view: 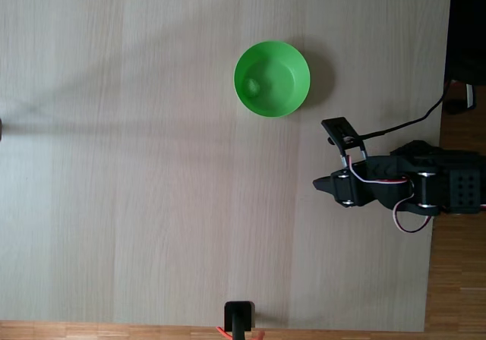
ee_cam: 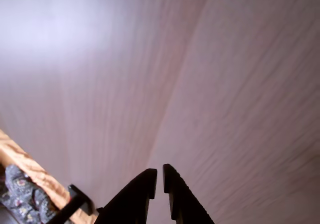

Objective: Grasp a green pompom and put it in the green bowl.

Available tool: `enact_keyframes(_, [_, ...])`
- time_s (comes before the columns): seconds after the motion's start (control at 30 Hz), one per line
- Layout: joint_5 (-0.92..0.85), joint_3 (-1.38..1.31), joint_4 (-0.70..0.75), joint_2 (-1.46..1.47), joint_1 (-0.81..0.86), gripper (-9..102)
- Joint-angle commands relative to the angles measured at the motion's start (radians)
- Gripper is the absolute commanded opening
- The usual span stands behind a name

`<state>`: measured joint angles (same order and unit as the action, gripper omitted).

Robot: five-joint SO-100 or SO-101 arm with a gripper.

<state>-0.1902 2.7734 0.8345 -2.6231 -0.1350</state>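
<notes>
A pale wood-grain table [view: 137,165] carries a round bright-green plastic bowl [view: 292,97] toward the upper middle of the fixed view, a fuzzy green pompom [view: 257,86] resting inside it, while the black end effector [ee_cam: 159,180], well apart from the bowl, has its fingers nearly pressed together and empty.

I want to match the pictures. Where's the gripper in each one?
Wrist view: gripper at the bottom middle, pointing up, shut.
Fixed view: gripper at the right, lower than the bowl.
Shared landmark: the pale wooden table under it.
</notes>
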Motion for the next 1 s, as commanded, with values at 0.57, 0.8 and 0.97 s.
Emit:
enact_keyframes(0.57, [0.003, 0.123, 0.15, -0.387, 0.034, 0])
enact_keyframes(0.8, [0.0, 0.129, 0.236, -0.518, 0.034, 0])
enact_keyframes(0.97, [-0.008, 0.133, 0.249, -0.565, 0.04, 0])
